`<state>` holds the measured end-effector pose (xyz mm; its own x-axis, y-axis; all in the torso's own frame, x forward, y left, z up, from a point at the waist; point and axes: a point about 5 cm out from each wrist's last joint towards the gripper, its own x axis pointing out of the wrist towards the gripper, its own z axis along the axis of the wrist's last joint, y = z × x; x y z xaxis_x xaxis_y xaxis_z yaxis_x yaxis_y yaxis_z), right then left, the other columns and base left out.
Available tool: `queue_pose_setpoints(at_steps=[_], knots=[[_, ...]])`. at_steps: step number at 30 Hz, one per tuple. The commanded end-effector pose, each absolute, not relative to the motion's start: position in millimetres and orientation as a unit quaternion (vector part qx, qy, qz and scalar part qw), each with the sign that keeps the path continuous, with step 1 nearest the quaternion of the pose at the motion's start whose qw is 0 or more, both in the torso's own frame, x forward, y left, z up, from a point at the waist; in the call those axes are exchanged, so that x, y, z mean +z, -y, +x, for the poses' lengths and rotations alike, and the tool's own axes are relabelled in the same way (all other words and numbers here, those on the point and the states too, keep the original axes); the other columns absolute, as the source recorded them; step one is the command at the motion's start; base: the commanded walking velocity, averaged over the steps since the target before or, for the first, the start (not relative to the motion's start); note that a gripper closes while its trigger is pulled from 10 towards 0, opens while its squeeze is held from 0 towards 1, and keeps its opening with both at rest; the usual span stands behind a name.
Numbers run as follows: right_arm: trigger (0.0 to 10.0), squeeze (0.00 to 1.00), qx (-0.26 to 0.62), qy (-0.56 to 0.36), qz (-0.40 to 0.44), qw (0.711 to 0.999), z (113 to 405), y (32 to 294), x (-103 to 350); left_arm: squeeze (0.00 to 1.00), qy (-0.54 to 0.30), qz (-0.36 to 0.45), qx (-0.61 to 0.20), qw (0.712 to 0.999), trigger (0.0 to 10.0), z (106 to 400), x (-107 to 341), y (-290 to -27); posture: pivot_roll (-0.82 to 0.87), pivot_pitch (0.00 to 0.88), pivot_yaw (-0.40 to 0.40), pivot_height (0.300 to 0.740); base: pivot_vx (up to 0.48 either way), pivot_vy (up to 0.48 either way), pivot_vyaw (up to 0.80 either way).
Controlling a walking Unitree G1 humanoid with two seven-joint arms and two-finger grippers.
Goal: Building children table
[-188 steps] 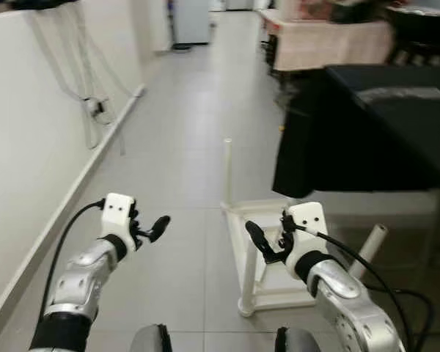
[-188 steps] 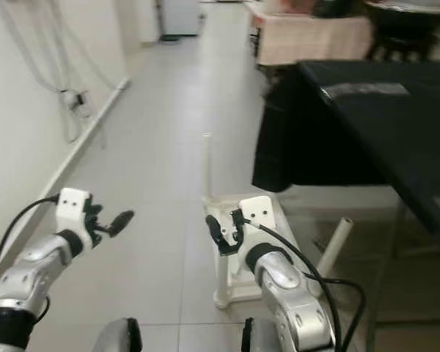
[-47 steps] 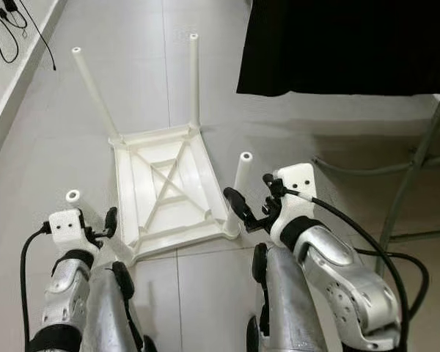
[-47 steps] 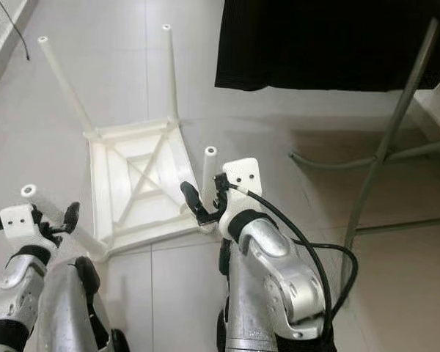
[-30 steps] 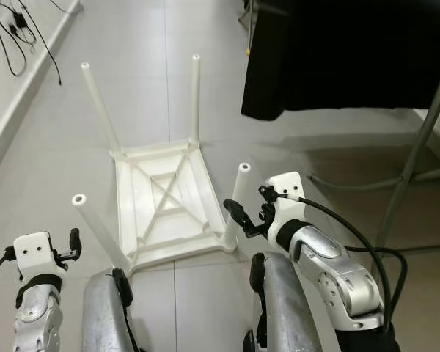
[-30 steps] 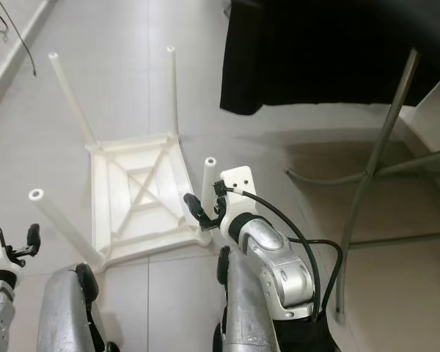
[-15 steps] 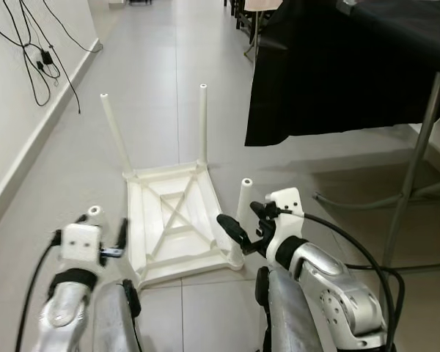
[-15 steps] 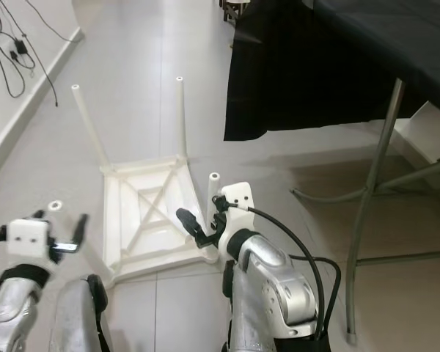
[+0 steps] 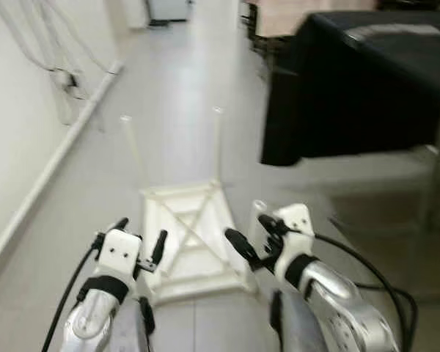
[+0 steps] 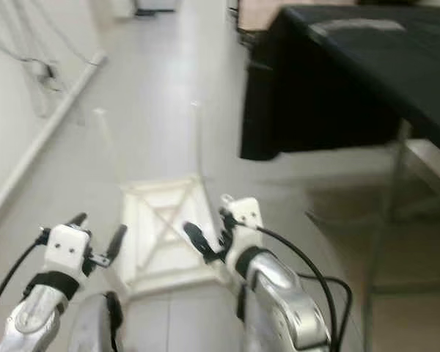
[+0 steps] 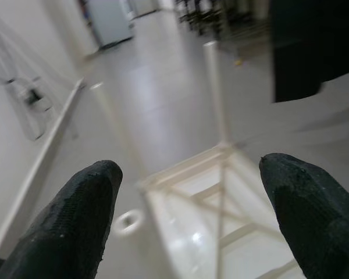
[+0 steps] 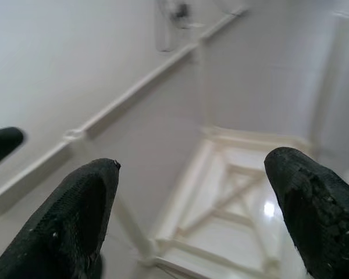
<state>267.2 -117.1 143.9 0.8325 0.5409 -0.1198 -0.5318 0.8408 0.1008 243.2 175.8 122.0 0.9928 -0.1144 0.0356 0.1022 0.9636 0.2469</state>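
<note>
Nearest, the left end effector (image 9: 139, 238) and right end effector (image 9: 251, 236) hang spread apart, holding nothing. Beyond them the white children's table (image 9: 193, 238) lies upside down on the floor, legs fitted (apparently all four); flipping it upright likely remains.

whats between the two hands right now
In the left eye view, the near end of the upturned white plastic children's table lies on the floor between the left hand and the right hand. Both hands are open.
</note>
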Motion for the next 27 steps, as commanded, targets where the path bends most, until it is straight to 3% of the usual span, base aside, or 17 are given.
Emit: queue_pose_setpoints(at_steps=[1, 6, 11, 16, 20, 27], knots=[[10.0, 0.0, 0.312, -0.062, 0.01, 0.948, 264.1, 109.4, 147.2, 0.0, 0.014, 0.13, -0.053, 0.99, 10.0, 239.9, 121.8, -175.9, -0.01, 0.023, -0.018, 0.465, 0.0, 0.0, 0.8], [10.0, 0.0, 0.312, -0.074, 0.0, 0.947, 266.3, 114.4, 145.2, 0.0, 0.008, 0.131, -0.057, 0.99, 10.0, 236.8, 123.8, -175.0, -0.01, 0.036, -0.017, 0.465, 0.0, 0.0, 0.75], [10.0, 0.0, 0.222, -0.086, -0.026, 0.971, 281.5, 137.9, 144.6, 0.0, 0.005, 0.132, -0.061, 0.989, 10.0, 236.4, 127.6, -176.7, -0.01, 0.056, -0.014, 0.465, 0.0, 0.0, 0.0], [10.0, 0.0, 0.196, -0.081, -0.018, 0.977, 285.1, 149.9, 147.1, 0.0, 0.003, 0.134, -0.058, 0.989, 10.0, 239.6, 131.1, -179.0, -0.01, 0.061, -0.01, 0.465, 0.0, 0.0, 0.0], [10.0, 0.0, 0.203, -0.066, -0.013, 0.977, 284.0, 152.5, 151.4, 0.0, 0.002, 0.135, -0.057, 0.989, 10.0, 240.4, 132.1, -179.3, -0.01, 0.067, -0.007, 0.465, 0.0, 0.0, 0.0], [10.0, 0.0, 0.26, -0.059, -0.017, 0.964, 273.1, 143.0, 154.7, 0.0, -0.001, 0.136, -0.058, 0.989, 10.0, 241.7, 135.6, -179.3, -0.02, 0.077, 0.0, 0.465, 0.0, 0.0, 0.8]])
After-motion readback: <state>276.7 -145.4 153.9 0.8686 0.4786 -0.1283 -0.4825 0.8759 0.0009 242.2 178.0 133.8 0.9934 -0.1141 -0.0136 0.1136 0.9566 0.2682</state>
